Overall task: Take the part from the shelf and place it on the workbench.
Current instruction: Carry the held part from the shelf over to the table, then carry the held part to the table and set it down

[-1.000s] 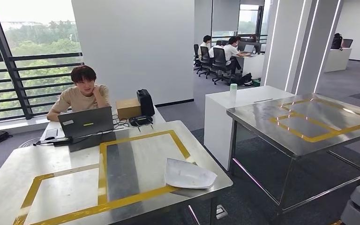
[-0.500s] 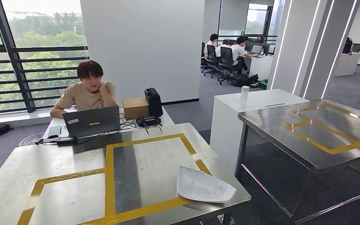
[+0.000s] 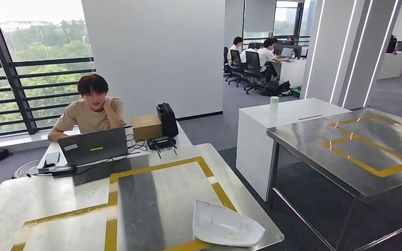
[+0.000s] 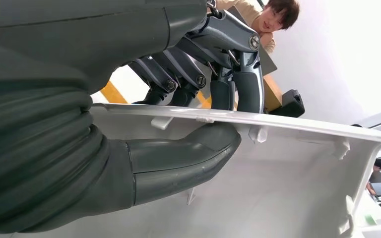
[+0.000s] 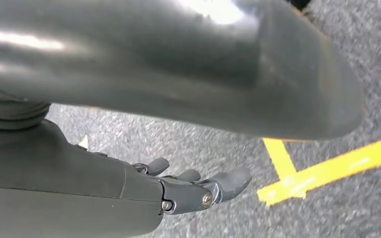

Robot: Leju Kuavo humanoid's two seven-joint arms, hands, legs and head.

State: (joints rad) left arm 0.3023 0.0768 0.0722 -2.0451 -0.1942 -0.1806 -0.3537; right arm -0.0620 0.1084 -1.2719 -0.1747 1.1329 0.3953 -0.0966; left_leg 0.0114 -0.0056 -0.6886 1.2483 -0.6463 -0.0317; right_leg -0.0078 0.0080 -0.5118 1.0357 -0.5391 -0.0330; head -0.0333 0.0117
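our left hand pinches the white part along its rim, the thick grey thumb pressed against the inner face and the darker fingers bent down over the outer face. from the head view we see a different part, a curved white shell lying on the near right corner of the workbench, across the yellow tape line there. our right hand hangs over grey carpet beside a yellow floor tape mark, holding nothing, its fingers loosely spread and only slightly bent. further out on the workbench, a yellow tape rectangle frames a darker strip of the surface. at the far end a person in a beige shirt sits behind an open laptop, with a cardboard box and a black device just beside it. to the right stands a second steel table marked with yellow tape, a white counter behind it, and more people seated at desks well beyond.
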